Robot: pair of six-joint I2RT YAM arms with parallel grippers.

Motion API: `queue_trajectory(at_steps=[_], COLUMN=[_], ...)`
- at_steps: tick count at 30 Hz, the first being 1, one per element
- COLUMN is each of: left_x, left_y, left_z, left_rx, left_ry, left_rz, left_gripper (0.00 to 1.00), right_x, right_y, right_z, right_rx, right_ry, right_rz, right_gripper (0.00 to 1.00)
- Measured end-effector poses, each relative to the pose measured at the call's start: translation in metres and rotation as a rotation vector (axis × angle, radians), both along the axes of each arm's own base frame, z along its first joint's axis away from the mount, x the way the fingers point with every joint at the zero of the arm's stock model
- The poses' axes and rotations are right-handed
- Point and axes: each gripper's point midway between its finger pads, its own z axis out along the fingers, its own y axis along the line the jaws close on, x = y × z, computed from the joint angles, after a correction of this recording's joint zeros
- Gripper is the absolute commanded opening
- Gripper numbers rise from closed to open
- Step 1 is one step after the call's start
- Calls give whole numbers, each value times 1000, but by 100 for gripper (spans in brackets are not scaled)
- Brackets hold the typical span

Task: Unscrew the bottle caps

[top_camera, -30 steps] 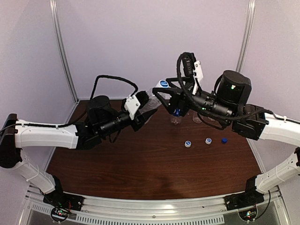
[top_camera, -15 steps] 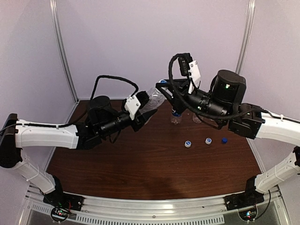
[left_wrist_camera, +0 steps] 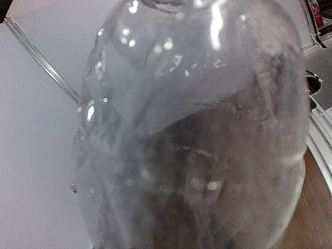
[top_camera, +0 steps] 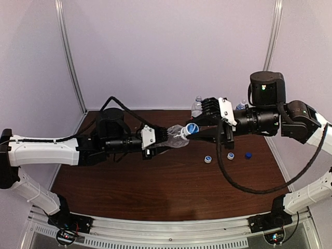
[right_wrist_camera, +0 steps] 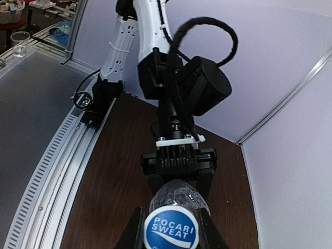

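A clear bottle lies level in the air above the table, its base in my left gripper, which is shut on it. Its body fills the left wrist view, hiding my left fingers there. The bottle cap, white with a blue centre, points right. My right gripper is shut on it from the right. In the right wrist view the cap reads POCARI SWEAT and sits between my right fingers. The bottle's neck and the left gripper lie behind it.
Three loose caps lie on the brown table: two white with blue centres and a dark blue one. Two uncapped bottles stand at the back behind the right arm. Walls close in the back and both sides.
Both arms came down and the bottle swung from tilted-up to level. My right gripper, open beside the cap before, has shut on it. The right arm now reaches in from the right.
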Motion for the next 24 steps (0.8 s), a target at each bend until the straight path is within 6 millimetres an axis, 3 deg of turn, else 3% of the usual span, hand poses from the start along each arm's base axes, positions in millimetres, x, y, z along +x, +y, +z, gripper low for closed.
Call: queue_trajectory(at_steps=[6,10,13,16,19,22,24], left_x=[-20,-29,-23,0,44,88,104], left_y=[8,10,10,15,41,87,114], left_z=[-46,-57,-55,-46,-27,-1,14], left_rx=[180,228,221,170,69,-68,-146], left_ry=[63,89,96,117,163,186,183], left_rz=[-116,-161,-127,-21,161,371,481], left_gripper=[37,37,37,37,38,38,38], right_x=[-32,-37,-30,-3,51,110,140], right_y=[-19,-22,-18,-14,-14,-10,2], right_z=[-17,-16,-12,-8,-15,-49,-94], right_rx=[-130,-145,-97,-1,93,146,120], right_ry=[-99,-127,-120,-72,40,179,282], right_rz=[178,214,174,53,-133,-321,-411], right_gripper=[0,0,0,0,0,0,0])
